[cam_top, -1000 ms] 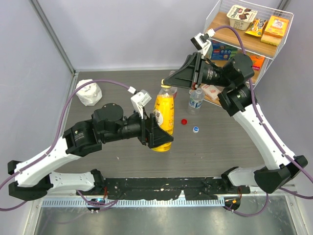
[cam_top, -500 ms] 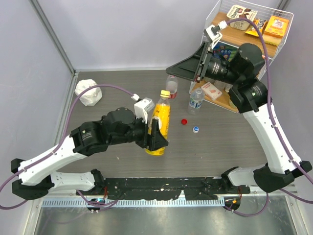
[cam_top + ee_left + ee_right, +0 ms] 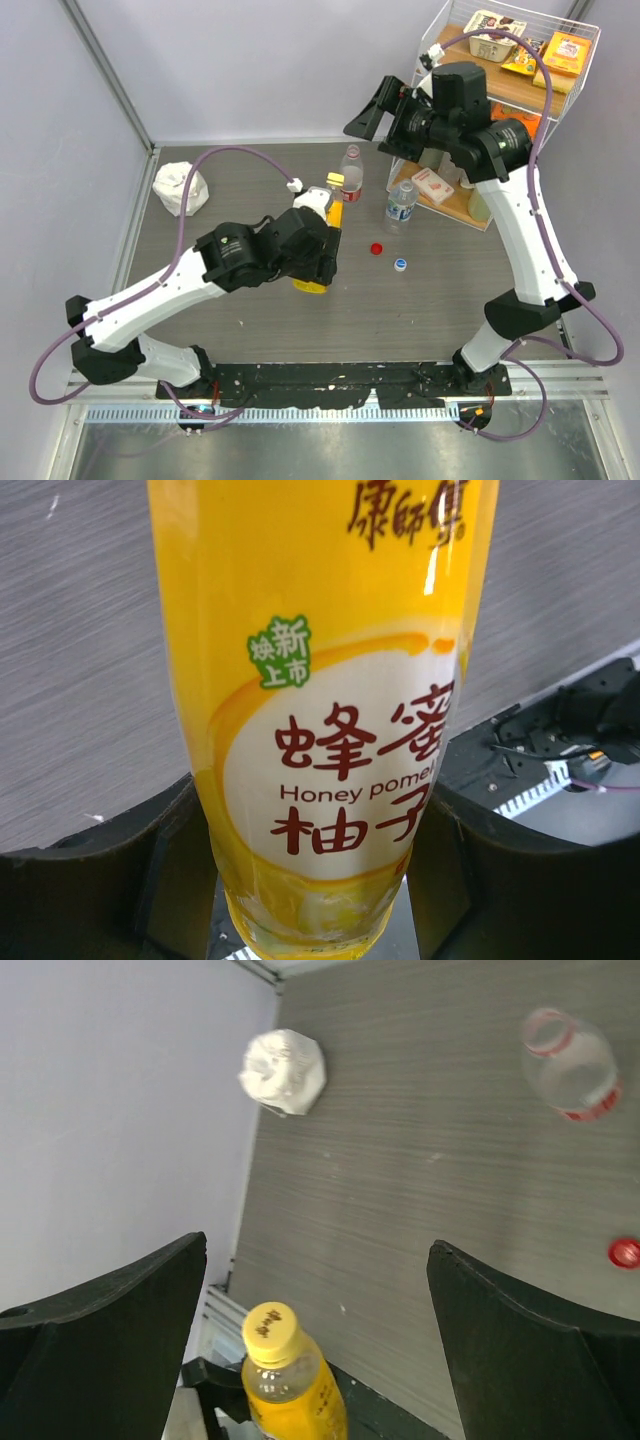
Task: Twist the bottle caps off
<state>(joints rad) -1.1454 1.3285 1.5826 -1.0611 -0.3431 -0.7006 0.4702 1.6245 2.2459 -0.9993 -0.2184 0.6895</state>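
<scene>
1. Overhead view: the left gripper (image 3: 322, 262) is clamped on the lower body of the yellow bottle (image 3: 308, 286), whose yellow cap (image 3: 335, 180) is not yet off. The right gripper (image 3: 380, 115) hangs high beyond it, jaws spread and empty. Between the two tools a red cap (image 3: 377, 248) and a pale cap (image 3: 400, 265) lie loose on the table (image 3: 240, 170), near the tall clear bottle (image 3: 351, 172) and the small clear bottle (image 3: 401, 203).
2. Left wrist view: both fingers (image 3: 100, 880) press the glossy label from either side. The bottle looks full, so probably heavy. Its smooth film may slip if twisted, and the thin wall may give under a hard squeeze.
3. Right wrist view: the yellow cap sits below the wide-open jaws, nearer the left finger than the right. The small cap's rim looks the best place to pinch, taken squarely from above.
</scene>
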